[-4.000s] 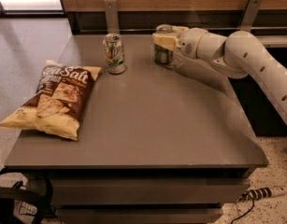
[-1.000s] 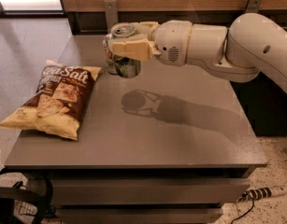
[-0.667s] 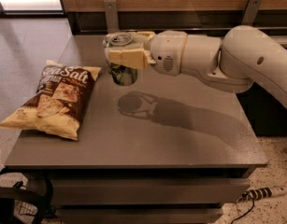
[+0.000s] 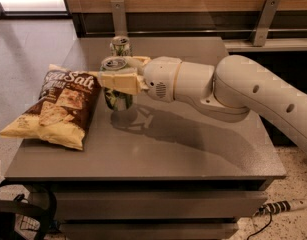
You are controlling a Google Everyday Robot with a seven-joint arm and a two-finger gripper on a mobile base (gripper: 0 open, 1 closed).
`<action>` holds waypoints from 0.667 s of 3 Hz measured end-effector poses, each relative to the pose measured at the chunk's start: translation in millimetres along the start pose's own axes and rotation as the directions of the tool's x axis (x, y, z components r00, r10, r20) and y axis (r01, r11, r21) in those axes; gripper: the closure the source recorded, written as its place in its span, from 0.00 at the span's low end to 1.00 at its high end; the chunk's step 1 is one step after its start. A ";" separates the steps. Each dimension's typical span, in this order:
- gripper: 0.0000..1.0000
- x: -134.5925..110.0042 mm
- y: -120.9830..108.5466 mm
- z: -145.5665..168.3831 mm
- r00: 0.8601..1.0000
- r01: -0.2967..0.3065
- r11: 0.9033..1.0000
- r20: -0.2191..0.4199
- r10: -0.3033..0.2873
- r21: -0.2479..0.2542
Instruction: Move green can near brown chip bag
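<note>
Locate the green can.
Camera view, left of centre: green can held in the pincer, right of the brown chip bag, in front of the white can.

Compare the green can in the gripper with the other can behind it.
The green can is clamped in the gripper; the whiter can stands free. The green can is right beside the brown chip bag; the whiter can is farther back. The green can's body looks darker, the whiter can's paler. Both are upright slim cans with silver tops.
</note>
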State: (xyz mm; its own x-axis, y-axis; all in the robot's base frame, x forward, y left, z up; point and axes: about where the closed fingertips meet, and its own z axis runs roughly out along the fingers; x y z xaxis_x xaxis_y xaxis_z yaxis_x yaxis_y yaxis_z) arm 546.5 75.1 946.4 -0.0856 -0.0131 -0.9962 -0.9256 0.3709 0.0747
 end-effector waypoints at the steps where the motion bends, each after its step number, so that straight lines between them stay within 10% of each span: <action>1: 1.00 12.8 8.0 6.1 1.000 0.008 1.000 -0.023 -0.008 0.000; 2: 1.00 25.9 10.6 1.4 0.998 0.039 0.999 -0.053 -0.039 0.011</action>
State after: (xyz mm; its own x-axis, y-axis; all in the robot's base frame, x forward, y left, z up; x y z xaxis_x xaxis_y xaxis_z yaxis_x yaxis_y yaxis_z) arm 535.0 79.9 921.3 -0.0691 -0.0767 -0.9947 -0.9241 0.3805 0.0349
